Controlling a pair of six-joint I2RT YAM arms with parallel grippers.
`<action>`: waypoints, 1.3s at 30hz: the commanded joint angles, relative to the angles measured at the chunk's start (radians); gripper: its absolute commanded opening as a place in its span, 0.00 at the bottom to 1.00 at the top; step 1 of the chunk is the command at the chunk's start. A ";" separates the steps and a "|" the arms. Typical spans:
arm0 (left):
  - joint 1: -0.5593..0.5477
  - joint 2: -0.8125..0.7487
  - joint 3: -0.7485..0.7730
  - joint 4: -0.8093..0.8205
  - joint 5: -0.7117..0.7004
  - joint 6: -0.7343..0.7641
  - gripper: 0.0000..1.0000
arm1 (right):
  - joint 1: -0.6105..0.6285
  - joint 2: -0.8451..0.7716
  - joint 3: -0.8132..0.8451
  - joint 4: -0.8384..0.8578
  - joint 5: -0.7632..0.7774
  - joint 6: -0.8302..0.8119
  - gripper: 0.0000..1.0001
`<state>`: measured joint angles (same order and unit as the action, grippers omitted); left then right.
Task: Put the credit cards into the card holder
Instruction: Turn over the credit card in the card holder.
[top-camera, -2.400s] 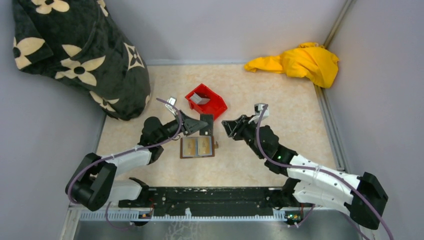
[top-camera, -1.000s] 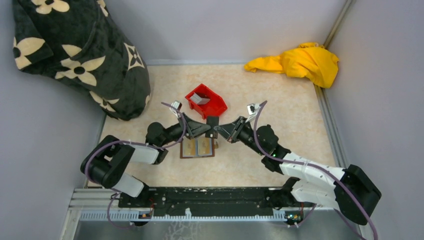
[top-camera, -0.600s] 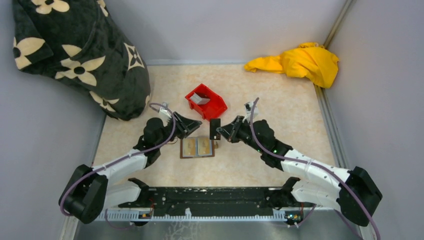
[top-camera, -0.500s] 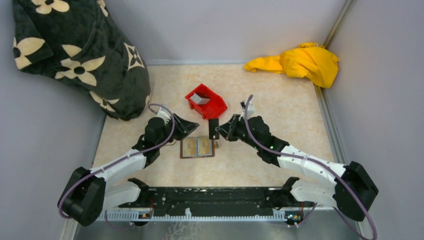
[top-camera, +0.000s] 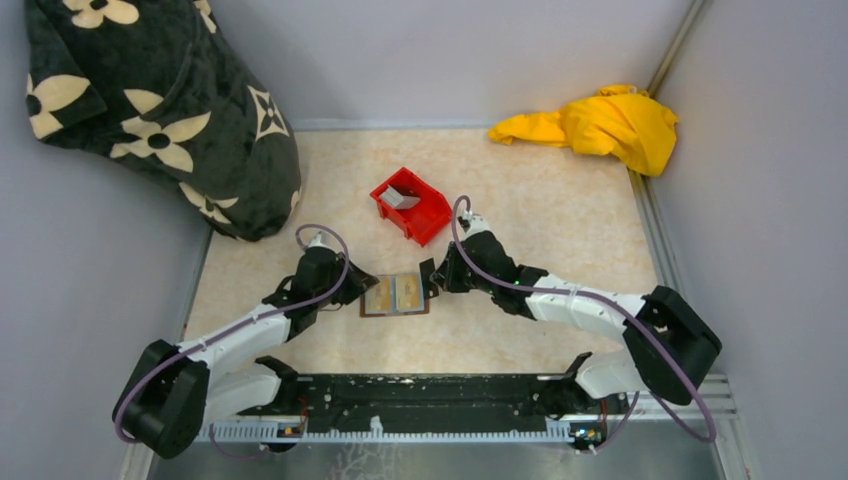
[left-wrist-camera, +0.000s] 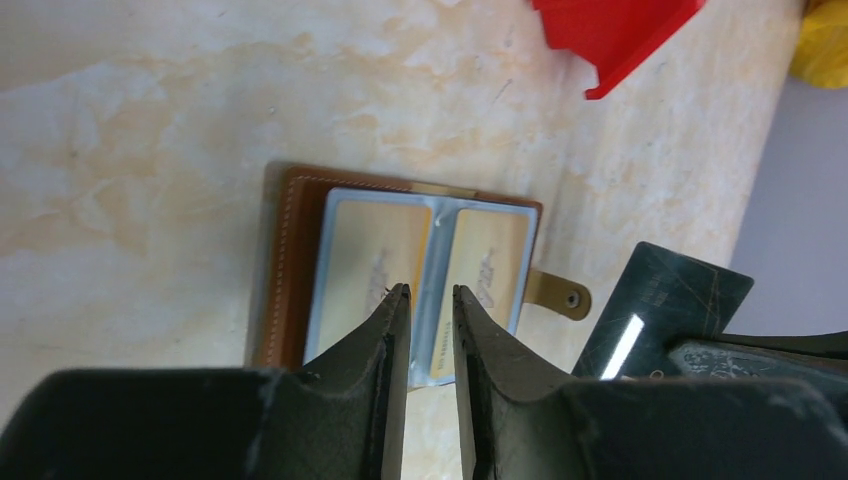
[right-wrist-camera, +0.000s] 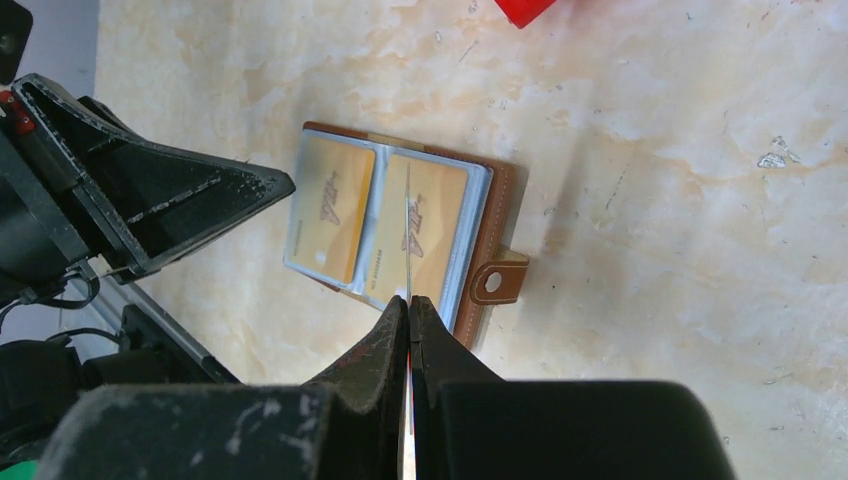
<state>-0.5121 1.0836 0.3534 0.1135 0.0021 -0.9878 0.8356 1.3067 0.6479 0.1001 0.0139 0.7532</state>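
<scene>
Now both arms have dropped low, flanking the open card holder, which lies flat on the table at 6 o'clock of the red bin. The right gripper, at the holder's 3 o'clock, is pinched tight on a dark credit card taken over from the left gripper moments ago. That one, at 9 o'clock, holds nothing, its fingers a narrow slit apart.
</scene>
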 joint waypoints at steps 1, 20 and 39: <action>0.004 0.001 -0.019 -0.037 -0.027 0.034 0.28 | 0.010 0.025 0.059 0.021 0.004 -0.008 0.00; 0.004 0.054 -0.040 -0.017 -0.010 0.038 0.24 | 0.011 0.111 0.061 0.061 0.005 0.001 0.00; 0.003 0.067 -0.056 0.000 0.011 0.027 0.20 | 0.011 0.165 0.049 0.104 0.026 0.027 0.00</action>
<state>-0.5121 1.1435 0.3149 0.1040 -0.0006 -0.9676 0.8356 1.4620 0.6701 0.1383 0.0254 0.7635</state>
